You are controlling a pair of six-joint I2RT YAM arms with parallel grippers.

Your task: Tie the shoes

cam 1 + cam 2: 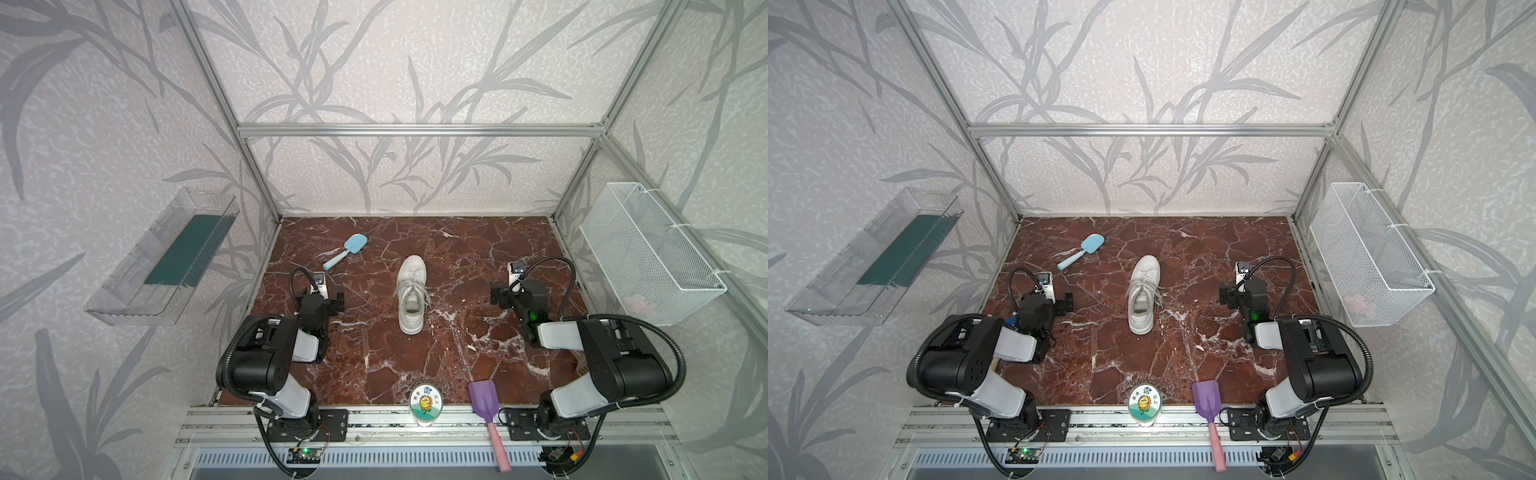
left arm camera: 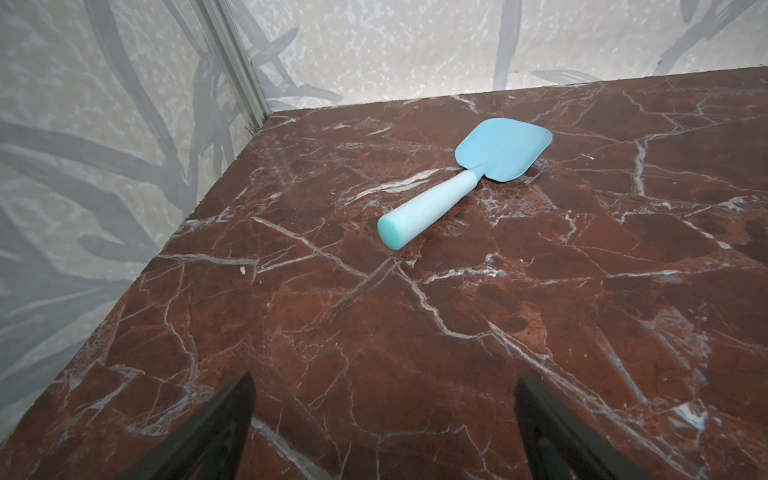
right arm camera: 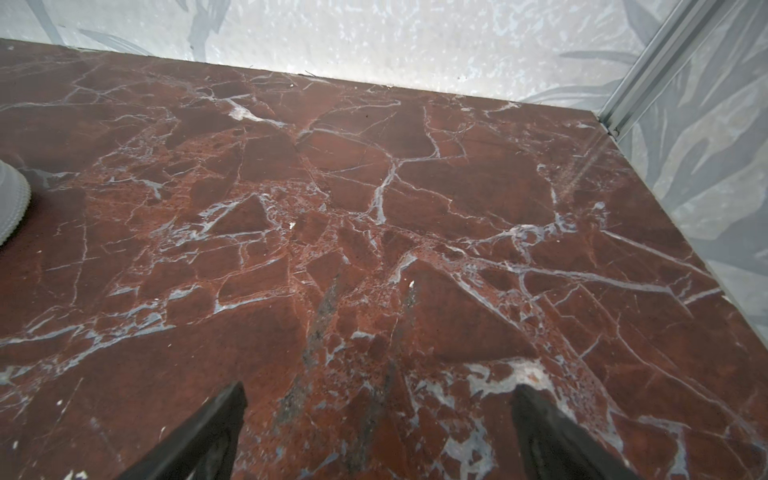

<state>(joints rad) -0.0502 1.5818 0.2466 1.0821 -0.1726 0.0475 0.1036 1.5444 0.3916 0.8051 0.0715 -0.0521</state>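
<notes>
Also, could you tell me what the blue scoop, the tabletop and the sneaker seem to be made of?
Blue scoop: likely plastic, smooth and matte, one uniform moulded colour.
Tabletop: red-brown marble look with white veins and a faint sheen; stone or printed laminate, cannot tell.
Sneaker: white leather or synthetic, smooth upper with no visible weave.

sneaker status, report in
Both open: left end effector, right end effector, each apart from the white sneaker. Laces loose, no bow. Blue shovel lies apart, not in the way.

Round lid (image 1: 425,405), sunflower sticker, small Chinese characters (too blurred to read)
</notes>
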